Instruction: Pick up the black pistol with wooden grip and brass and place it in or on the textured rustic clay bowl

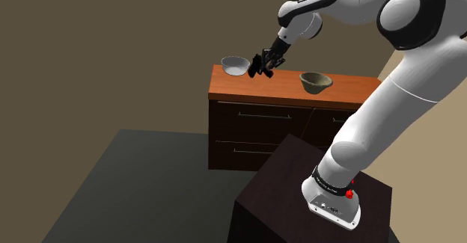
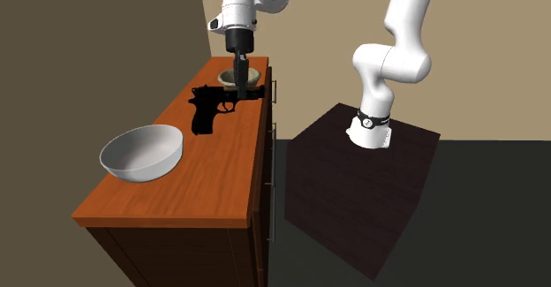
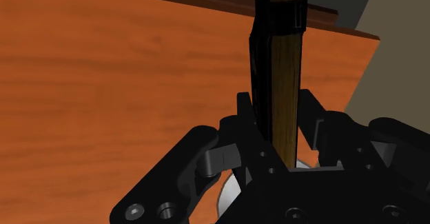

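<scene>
Clasping a black pistol [image 2: 207, 105] between them, the robot's black fingers [image 3: 244, 119] stand narrowly apart, one pressed to each flank of the gun. From the hand's own camera, the pistol's brown wooden grip panel runs straight out from between the fingers and on past their tips. Its black end reaches beyond the far edge of the orange wooden surface [image 2: 203, 184].

In the shoulder view, the gun hangs at the fingertips, above the surface and not lying on it. A drab tan bowl [image 1: 316, 82] with a rough wall sits on the surface to one side of the fingers, and a plain white bowl [image 2: 141, 151] sits to the other. The pistol is apart from both. From the second exterior camera, the tan bowl lies just behind the fingers and the white bowl lies well in front of them.

The surface tops a dark cabinet [image 1: 262, 118] with metal drawer handles. The white arm [image 1: 404, 77] rises from a dark box stand [image 2: 353, 188] beside it. A line of lettering on the arm's forearm is too small to read.
</scene>
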### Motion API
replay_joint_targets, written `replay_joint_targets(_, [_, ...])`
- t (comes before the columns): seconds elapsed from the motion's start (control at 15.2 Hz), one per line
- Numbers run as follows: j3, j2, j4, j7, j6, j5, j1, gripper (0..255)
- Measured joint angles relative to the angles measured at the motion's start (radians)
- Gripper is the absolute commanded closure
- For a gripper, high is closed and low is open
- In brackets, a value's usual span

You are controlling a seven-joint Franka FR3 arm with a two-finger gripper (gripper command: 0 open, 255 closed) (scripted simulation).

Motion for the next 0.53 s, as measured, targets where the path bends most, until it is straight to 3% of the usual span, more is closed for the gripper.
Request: replay_joint_targets(0.53, [0.009, -0.037, 0.073, 0.055, -0.094, -0.04, -0.005, 255])
